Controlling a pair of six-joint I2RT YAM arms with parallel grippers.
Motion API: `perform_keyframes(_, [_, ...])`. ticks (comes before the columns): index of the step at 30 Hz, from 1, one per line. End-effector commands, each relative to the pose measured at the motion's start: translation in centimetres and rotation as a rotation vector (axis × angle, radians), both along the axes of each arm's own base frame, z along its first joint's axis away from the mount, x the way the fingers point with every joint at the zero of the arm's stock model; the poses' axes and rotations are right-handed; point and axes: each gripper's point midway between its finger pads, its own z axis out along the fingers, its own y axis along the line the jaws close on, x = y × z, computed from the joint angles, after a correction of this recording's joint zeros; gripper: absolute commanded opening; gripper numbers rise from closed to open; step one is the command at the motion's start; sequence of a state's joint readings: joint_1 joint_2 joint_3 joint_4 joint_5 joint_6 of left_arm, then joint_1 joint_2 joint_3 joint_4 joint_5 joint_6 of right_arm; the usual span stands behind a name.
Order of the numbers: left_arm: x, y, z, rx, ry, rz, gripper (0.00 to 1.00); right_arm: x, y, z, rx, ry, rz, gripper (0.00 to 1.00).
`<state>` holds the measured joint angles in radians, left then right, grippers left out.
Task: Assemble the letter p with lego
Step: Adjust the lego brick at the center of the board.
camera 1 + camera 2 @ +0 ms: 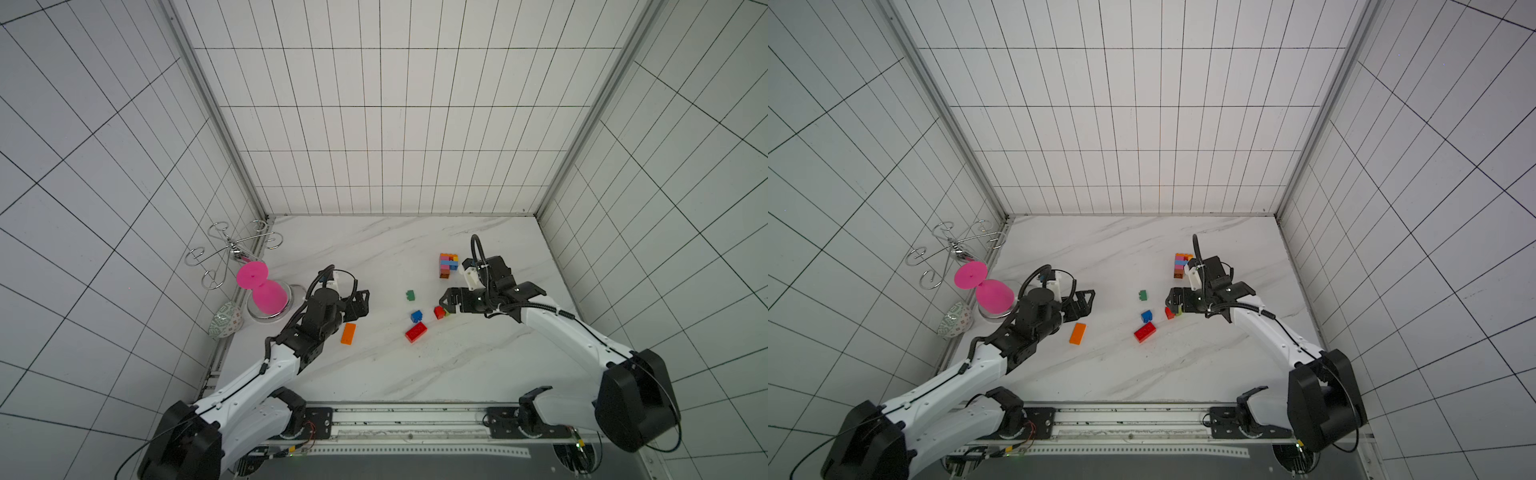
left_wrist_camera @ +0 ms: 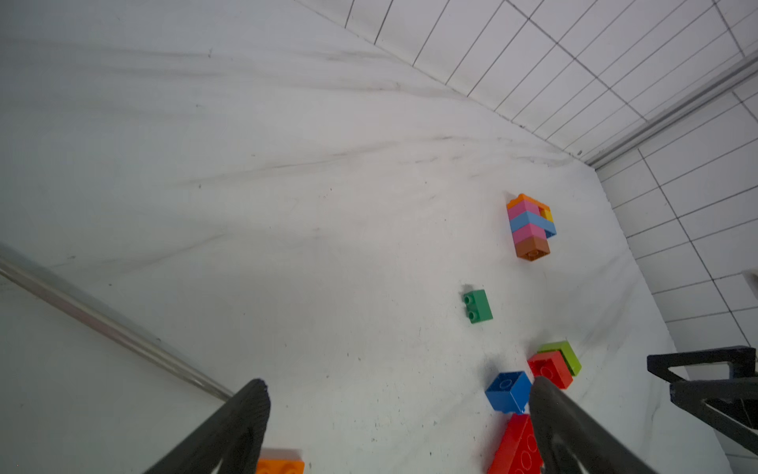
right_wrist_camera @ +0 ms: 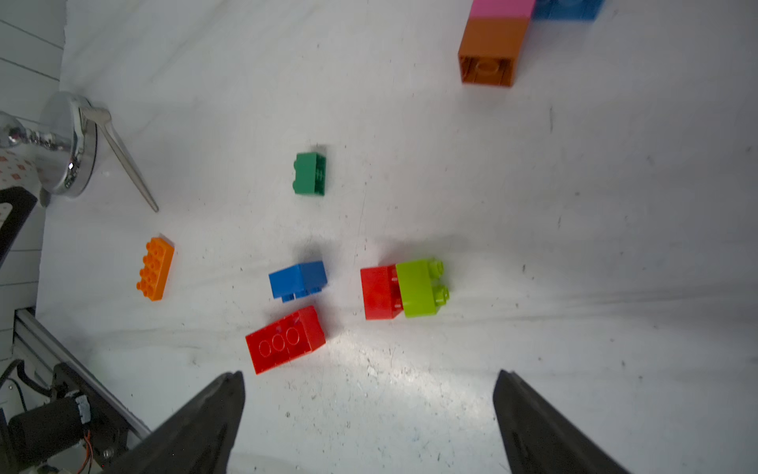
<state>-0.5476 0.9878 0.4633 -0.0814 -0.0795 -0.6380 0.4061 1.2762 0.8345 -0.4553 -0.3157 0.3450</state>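
Item under inspection: the assembled lego stack (image 1: 449,265) lies on its side on the white marble tabletop (image 1: 374,365), toward the far right, close beside the right arm's wrist. From one end it runs orange, pink, blue, pink, brown, and a yellow and a blue piece jut from its side. The brown end brick shows its hollow underside in the right wrist view.

Loose bricks lie nearer the middle of the tabletop:
- The green brick (image 1: 410,295) lies on its side, alone.
- The blue brick (image 1: 416,316) lies just beside the long red brick (image 1: 416,332); contact cannot be confirmed.
- The small red brick (image 3: 379,292) is joined to a lime brick (image 3: 420,289).
- The orange brick (image 1: 348,333) lies studs up, well apart from the rest and close to the left arm.

The right pincer (image 3: 369,375) is released, jaws spread wide and empty, near the red and lime pair. The left pincer (image 2: 398,385) is likewise released and grasps nothing.

A pink cup (image 1: 266,293) sits at the left edge.
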Motion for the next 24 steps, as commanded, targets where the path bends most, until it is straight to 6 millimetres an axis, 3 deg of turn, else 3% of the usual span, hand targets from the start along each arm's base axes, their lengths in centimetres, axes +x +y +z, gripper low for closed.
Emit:
perform_keyframes(1, [-2.7, 1.0, -4.8, 0.189, 0.141, 0.034, 0.97, -1.8, -0.2, -0.4, 0.011, -0.005, -0.001, 0.98])
perform_keyframes(8, [-2.6, 1.3, -8.9, 0.414, 0.287, 0.057, 0.96, -4.1, -1.0, -0.4, 0.016, -0.021, 0.011, 0.99])
perform_keyframes(14, [-2.8, 1.1, -11.6, 0.461, 0.367, 0.048, 0.89, -5.0, -1.4, -0.2, 0.031, -0.037, 0.008, 0.98])
perform_keyframes(18, [-3.3, 1.1, -12.4, 0.455, 0.387, 0.043, 0.75, -5.2, -1.4, -0.2, 0.035, -0.039, 0.009, 0.99])
perform_keyframes(24, [-3.8, 0.9, -13.6, 0.443, 0.409, 0.025, 0.45, -5.0, -1.3, -0.4, 0.031, -0.036, 0.009, 0.98])
